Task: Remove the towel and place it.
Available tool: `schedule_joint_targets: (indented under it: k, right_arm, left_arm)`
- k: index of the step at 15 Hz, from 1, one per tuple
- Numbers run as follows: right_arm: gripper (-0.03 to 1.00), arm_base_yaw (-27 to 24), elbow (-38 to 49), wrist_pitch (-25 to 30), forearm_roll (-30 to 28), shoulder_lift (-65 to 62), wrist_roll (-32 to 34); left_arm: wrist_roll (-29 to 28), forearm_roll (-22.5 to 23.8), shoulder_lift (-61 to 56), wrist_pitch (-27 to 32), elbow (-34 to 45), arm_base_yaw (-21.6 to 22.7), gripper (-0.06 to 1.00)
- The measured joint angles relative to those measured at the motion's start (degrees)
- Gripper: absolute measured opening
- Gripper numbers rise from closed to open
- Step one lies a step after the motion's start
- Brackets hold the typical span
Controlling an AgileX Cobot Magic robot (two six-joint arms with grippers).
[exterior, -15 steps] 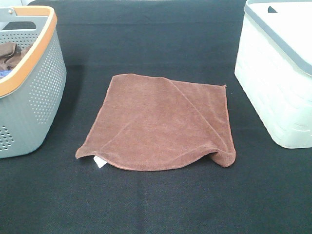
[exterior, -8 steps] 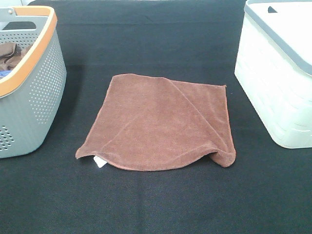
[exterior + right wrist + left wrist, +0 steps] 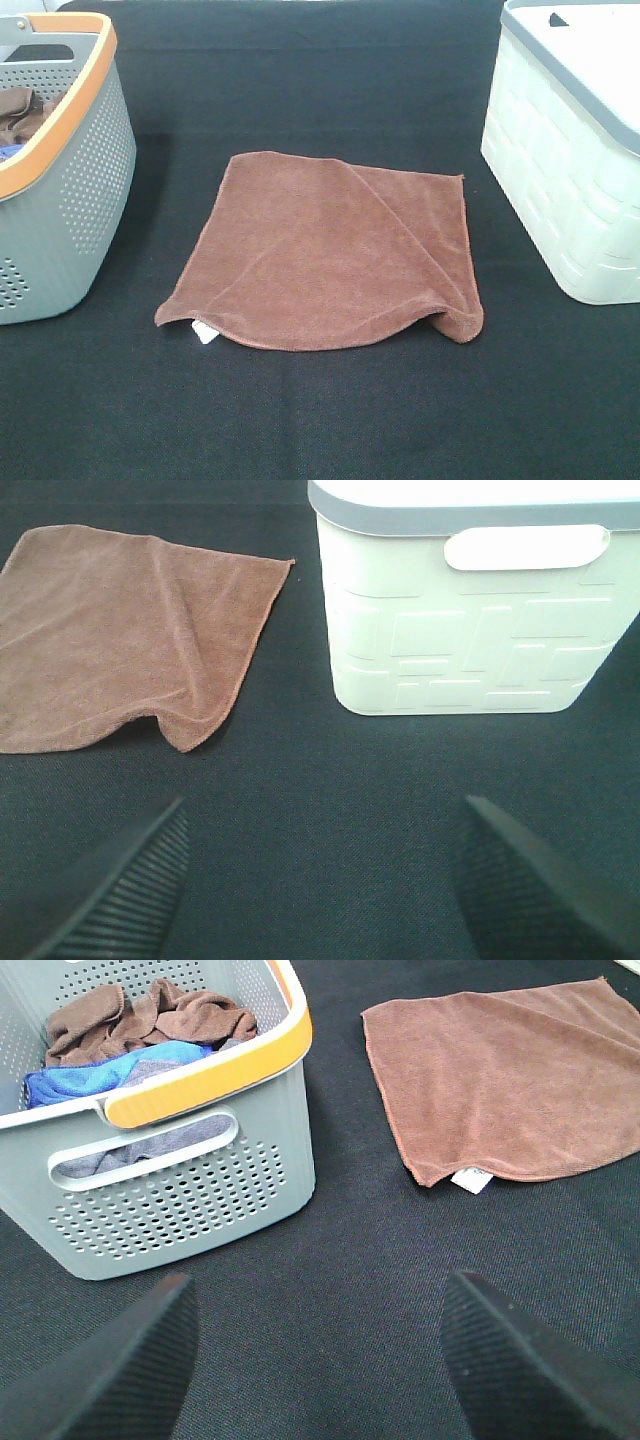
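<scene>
A brown towel (image 3: 330, 250) lies flat on the black table, in the middle of the exterior view, with a white tag at its front left corner. It also shows in the left wrist view (image 3: 510, 1080) and the right wrist view (image 3: 130, 630). Neither gripper shows in the exterior view. My left gripper (image 3: 315, 1360) is open and empty, high over bare cloth in front of the grey basket. My right gripper (image 3: 320, 885) is open and empty, over bare cloth in front of the white basket, apart from the towel.
A grey perforated basket with an orange rim (image 3: 60, 170) stands at the left and holds brown and blue cloths (image 3: 140, 1030). A white basket with a grey rim (image 3: 570, 160) stands at the right. The black table cloth (image 3: 320, 420) covers the whole surface.
</scene>
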Motion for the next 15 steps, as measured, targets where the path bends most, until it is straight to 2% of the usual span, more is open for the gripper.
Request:
schedule_joint_targets:
  k: [3, 7, 15]
  right_arm:
    - [0.7, 0.3, 0.0, 0.0, 0.1, -0.3, 0.0]
    - [0.7, 4.9, 0.0, 0.0, 0.2, -0.3, 0.0]
    - [0.7, 4.9, 0.0, 0.0, 0.2, -0.3, 0.0]
  left_arm:
    - [0.0, 0.0, 0.0, 0.0, 0.0, 0.5, 0.67]
    - [0.0, 0.0, 0.0, 0.0, 0.0, 0.5, 0.67]
    - [0.0, 0.0, 0.0, 0.0, 0.0, 0.9, 0.67]
